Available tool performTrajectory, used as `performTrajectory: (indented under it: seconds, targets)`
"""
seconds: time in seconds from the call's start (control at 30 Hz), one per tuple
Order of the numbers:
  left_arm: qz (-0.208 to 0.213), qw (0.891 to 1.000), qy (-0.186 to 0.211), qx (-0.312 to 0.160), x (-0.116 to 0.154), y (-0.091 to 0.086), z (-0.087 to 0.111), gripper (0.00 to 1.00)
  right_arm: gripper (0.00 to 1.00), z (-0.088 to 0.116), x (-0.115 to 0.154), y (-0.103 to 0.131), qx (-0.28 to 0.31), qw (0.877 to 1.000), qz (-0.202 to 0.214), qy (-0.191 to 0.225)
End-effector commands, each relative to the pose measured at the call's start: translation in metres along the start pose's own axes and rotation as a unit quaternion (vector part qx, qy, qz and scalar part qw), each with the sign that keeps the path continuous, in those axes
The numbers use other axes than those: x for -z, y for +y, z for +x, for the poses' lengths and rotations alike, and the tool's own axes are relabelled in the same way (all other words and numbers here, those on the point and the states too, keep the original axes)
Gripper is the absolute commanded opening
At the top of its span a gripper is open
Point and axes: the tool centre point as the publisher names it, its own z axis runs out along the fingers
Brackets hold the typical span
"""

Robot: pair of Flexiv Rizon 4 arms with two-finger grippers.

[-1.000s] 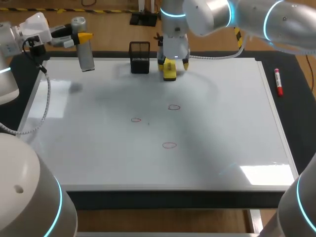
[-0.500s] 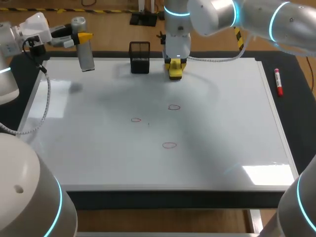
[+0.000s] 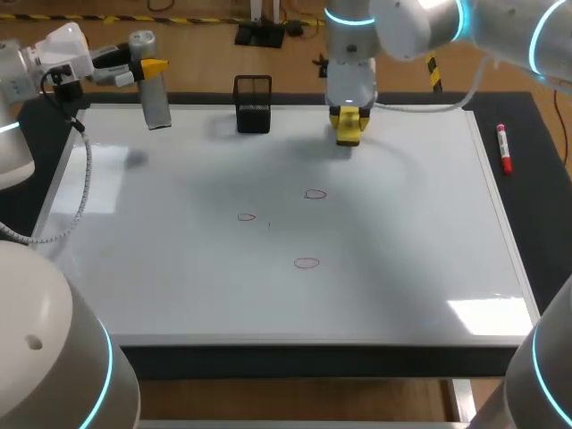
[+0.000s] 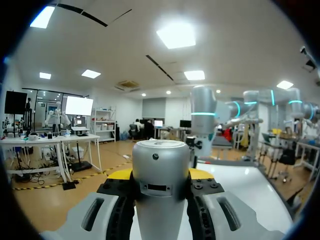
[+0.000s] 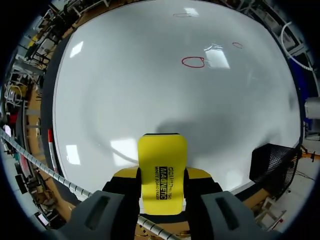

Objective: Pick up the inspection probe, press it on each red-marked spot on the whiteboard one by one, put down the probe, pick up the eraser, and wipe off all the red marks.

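The inspection probe (image 3: 155, 94), a silver cylinder, hangs over the whiteboard's (image 3: 402, 250) far left corner with my left gripper (image 3: 150, 67) shut on it. The left wrist view shows the probe (image 4: 161, 195) clamped between the yellow tips of the left gripper (image 4: 161, 175). My right gripper (image 3: 349, 114) is shut on the yellow eraser (image 3: 348, 130) near the board's far edge, right of centre. In the right wrist view the eraser (image 5: 162, 165) sits between the fingers of the right gripper (image 5: 162, 176). Three red marks (image 3: 315, 193) (image 3: 247, 216) (image 3: 307, 262) lie mid-board; the nearest red mark (image 5: 193, 61) is ahead of the eraser.
A black mesh holder (image 3: 253, 103) stands at the board's far edge, between the two grippers, and shows beside the right gripper as a black mesh holder (image 5: 270, 160). A red marker (image 3: 505, 147) lies on the dark mat right of the board.
My right gripper has closed on the yellow eraser and carried it to the right along the far edge. The left arm and probe have not moved.
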Motion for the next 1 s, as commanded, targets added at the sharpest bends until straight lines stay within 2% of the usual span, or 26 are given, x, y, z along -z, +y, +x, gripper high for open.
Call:
performTrajectory:
  seconds: [0.03, 0.23, 0.6, 0.83, 1.0]
  targets:
    - [0.000, 1.000, -0.001, 0.000, 0.000, -0.001, 0.001, 0.00, 0.00, 0.034, 0.008, 0.014, -0.011, 1.000, 0.014, -0.010]
    - [0.000, 1.000, -0.001, 0.000, 0.000, -0.001, 0.001, 0.00, 0.00, 0.069, 0.006, 0.022, -0.042, 0.999, 0.013, -0.008]
    - [0.000, 1.000, -0.001, 0.000, 0.000, -0.001, 0.001, 0.00, 0.00, 0.114, -0.001, 0.039, -0.082, 0.997, 0.007, -0.004]
    - [0.000, 1.000, -0.001, 0.000, 0.000, -0.001, 0.001, 0.00, 0.00, 0.131, -0.003, 0.047, -0.106, 0.994, -0.008, -0.009]
    - [0.000, 1.000, -0.001, 0.000, 0.000, -0.001, 0.001, 0.00, 0.00, 0.131, -0.003, 0.047, -0.106, 0.994, -0.008, -0.009]
